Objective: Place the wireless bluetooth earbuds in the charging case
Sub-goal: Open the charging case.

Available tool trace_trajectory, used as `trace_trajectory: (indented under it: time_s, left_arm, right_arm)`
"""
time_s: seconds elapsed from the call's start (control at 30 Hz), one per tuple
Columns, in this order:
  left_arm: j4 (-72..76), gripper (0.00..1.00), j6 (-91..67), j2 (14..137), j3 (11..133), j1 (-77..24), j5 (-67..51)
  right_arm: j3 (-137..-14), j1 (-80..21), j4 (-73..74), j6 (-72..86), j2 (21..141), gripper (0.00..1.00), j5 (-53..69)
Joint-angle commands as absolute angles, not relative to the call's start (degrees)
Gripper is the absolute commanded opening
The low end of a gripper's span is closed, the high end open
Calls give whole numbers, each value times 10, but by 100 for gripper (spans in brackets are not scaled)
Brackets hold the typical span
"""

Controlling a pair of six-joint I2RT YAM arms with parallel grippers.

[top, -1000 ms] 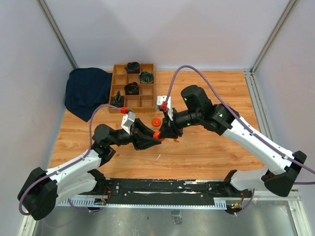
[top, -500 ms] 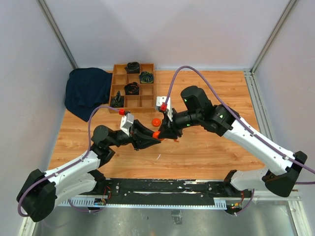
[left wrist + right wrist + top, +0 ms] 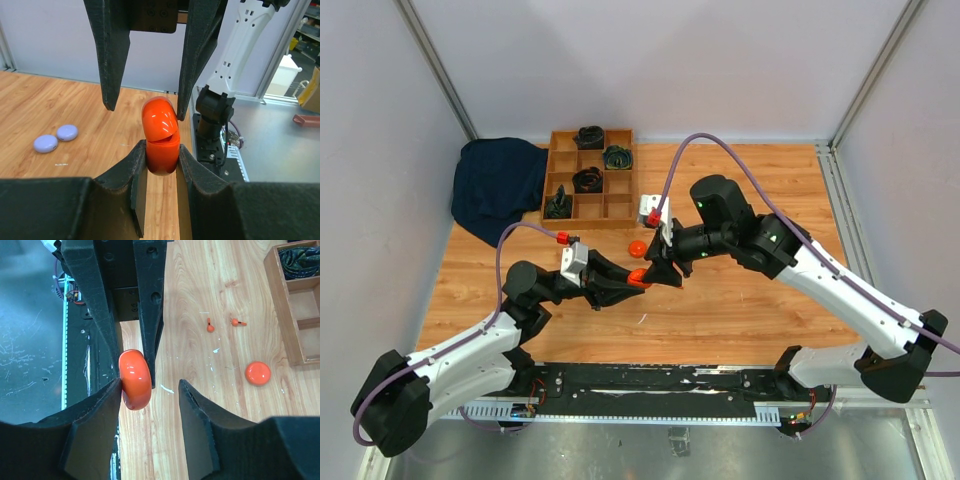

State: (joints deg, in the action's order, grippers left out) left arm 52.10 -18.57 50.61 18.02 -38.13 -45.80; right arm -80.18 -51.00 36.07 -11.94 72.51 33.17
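Note:
My left gripper [image 3: 160, 151] is shut on the charging case [image 3: 160, 140], a glossy orange-red rounded shell, and holds it above the table by its lower half. A dark slit shows between the lid and the body. My right gripper [image 3: 150, 387] is open around the same charging case [image 3: 135, 379]; one finger touches it and the other stands well apart. From above, both grippers meet at the case [image 3: 636, 277] mid-table. Two tiny orange-red wireless bluetooth earbuds [image 3: 210, 327] lie on the wood beyond, with a second one [image 3: 238, 322] beside the first.
An orange disc [image 3: 257, 373] lies on the wood near the wooden compartment tray [image 3: 615, 208], which holds dark items. A dark blue cloth [image 3: 498, 185] is bunched at the far left. Two lilac discs [image 3: 46, 143] lie together on the table.
My right gripper's jaws have spread apart, loosing their grip on the case. The left gripper stays shut on it and has stayed in nearly the same place.

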Motion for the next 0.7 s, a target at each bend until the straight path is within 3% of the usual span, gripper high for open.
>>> trace_trajectory:
  time_s: [0.0,0.4,0.67]
  left_arm:
    - [547,0,-169,495,175,-391,-483]
    - [547,0,-155,490,159,-392,-466]
    - [586,0,-122,483,90,-392,-349]
  right_arm:
    - [-805,-512,352,-127,710,50,287]
    - [-807,-512,347,-111,713,57,260]
    - [-780,-506,346,-93,700,64,205]
